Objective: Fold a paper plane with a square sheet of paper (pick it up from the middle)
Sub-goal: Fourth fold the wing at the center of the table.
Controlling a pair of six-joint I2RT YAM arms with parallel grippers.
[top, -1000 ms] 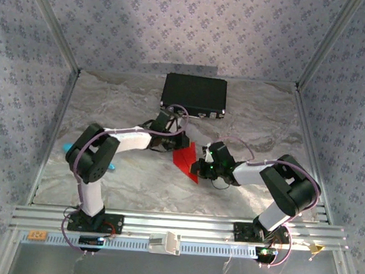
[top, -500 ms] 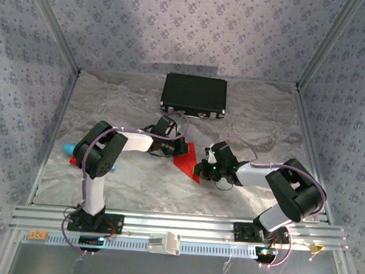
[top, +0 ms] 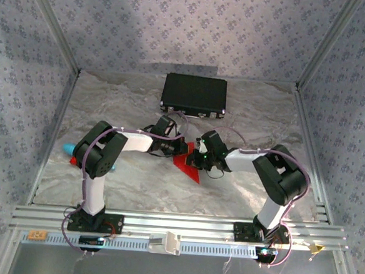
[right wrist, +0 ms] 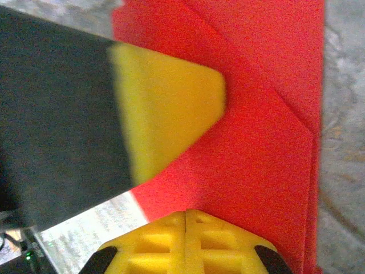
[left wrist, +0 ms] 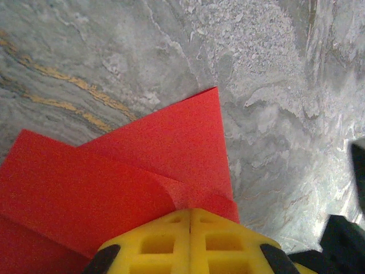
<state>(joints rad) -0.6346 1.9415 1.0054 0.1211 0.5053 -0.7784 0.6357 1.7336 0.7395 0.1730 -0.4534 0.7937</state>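
pressing flat on the part-folded red paper [top: 188, 165] lying near the middle, in front of the black case [top: 194, 94], with left gripper [left wrist: 190, 220] and right gripper [right wrist: 186, 225] both fully closed, clasping nothing, probably to pin the layers and sharpen a crease

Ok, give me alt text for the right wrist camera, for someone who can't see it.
Partly folded bright red paper lies on a grey marbled table, its diagonal creases showing. The right gripper, yellow fingertips shut together, sits at the bottom edge over the paper, and the left gripper, yellow-tipped on black, reaches in from the left above it.
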